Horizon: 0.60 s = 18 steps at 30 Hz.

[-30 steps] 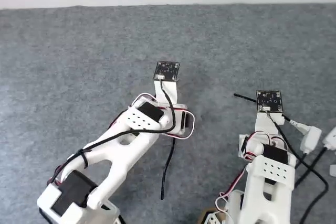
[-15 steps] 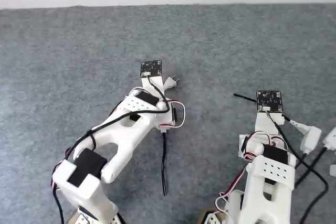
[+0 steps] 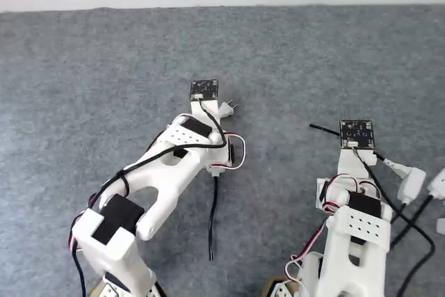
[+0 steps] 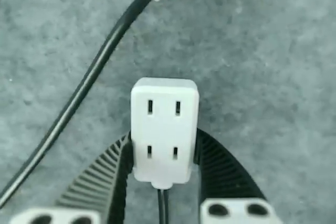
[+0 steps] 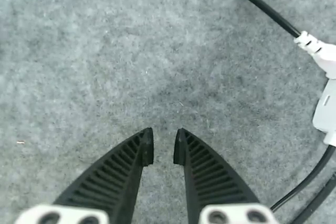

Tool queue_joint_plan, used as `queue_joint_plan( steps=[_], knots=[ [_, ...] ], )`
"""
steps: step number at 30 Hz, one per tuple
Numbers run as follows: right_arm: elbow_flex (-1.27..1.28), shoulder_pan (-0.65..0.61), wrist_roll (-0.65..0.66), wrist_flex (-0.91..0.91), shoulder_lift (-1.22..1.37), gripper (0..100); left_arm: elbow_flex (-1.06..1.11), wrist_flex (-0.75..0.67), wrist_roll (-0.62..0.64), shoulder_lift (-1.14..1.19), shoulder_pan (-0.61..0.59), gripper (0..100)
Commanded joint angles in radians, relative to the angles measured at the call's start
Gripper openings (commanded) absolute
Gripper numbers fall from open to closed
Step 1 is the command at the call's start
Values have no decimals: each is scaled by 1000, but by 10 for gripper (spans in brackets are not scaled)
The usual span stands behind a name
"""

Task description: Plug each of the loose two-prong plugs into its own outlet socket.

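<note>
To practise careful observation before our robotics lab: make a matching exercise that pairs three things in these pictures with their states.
Column one:
1. left claw
2. right claw
3. white plug by the left arm

Column two:
a. lies loose on the grey carpet
b. closed on the outlet block
c. empty, fingers slightly apart

Pairs: 1-b, 2-c, 3-a.

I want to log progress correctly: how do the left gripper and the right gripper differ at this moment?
The left gripper clamps a white outlet block; the right gripper holds nothing. The left gripper's jaws stand only the block's width apart, the right gripper's almost together, with a narrow gap. Both are black, ribbed and above grey carpet.
</note>
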Motion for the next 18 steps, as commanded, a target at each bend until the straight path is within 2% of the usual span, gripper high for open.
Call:
queue_joint_plan(
  steps=[1,3,9,15,18],
  knots=[
    [-11,7,-11,-10,-13,84,-38,32,-54,-8,-12,16],
    [-11,7,-11,-10,-13,84,-38,32,-60,-8,-20,27],
    [-9,7,-11,-8,-13,84,-38,51,-54,-8,-17,163],
    [-9,7,-11,-8,-13,84,-33,60,-64,-14,12,173],
    [-9,7,-11,-8,-13,84,-31,103,-91,-95,14,173]
  ],
)
